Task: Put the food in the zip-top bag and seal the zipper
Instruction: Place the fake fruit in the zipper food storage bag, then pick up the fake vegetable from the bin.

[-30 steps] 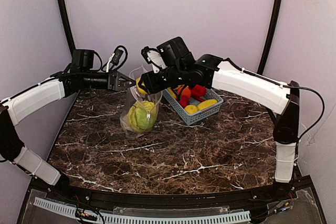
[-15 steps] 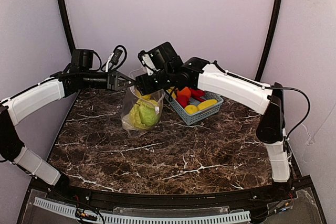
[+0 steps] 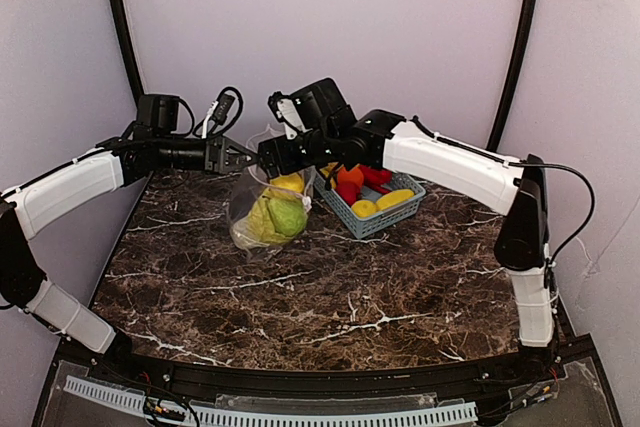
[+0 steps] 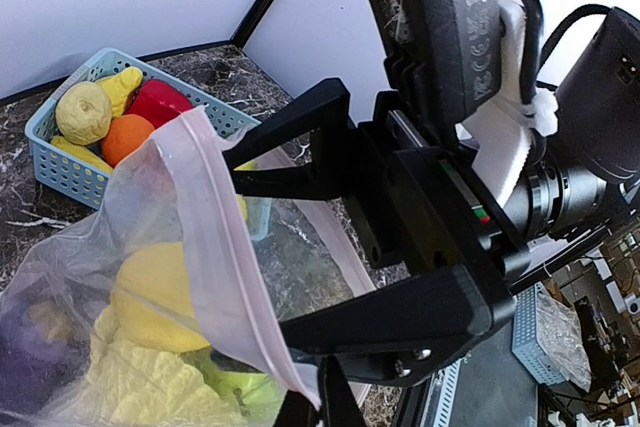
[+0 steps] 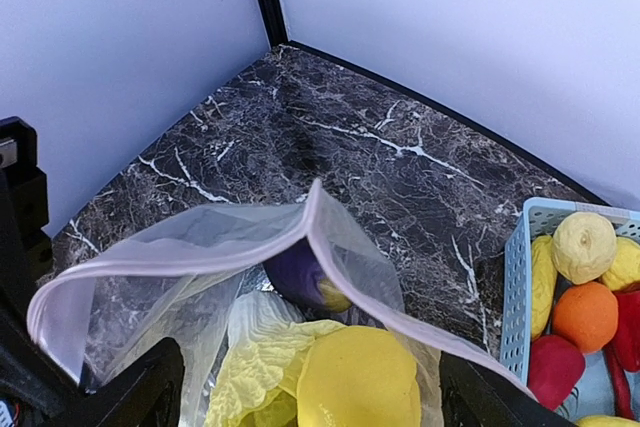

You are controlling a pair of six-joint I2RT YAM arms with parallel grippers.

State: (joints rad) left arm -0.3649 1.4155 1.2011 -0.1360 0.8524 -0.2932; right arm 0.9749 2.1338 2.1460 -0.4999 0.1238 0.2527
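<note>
The zip-top bag hangs open at the back left of the table. My left gripper is shut on its pink zipper, with the fingertips pinching the strip. My right gripper is open, with its jaws spread wide over the bag's mouth. A yellow fruit lies loose in the bag between the jaws, on the yellow cabbage and beside the purple eggplant. It also shows in the top view.
The light blue basket stands just right of the bag and holds red, orange and yellow fruits. It also shows in the left wrist view. The booth walls are close behind the bag.
My right gripper brought a yellow fruit over the bag's mouth and opened. The fruit now lies inside the bag. My left gripper has kept its hold on the bag's edge.
</note>
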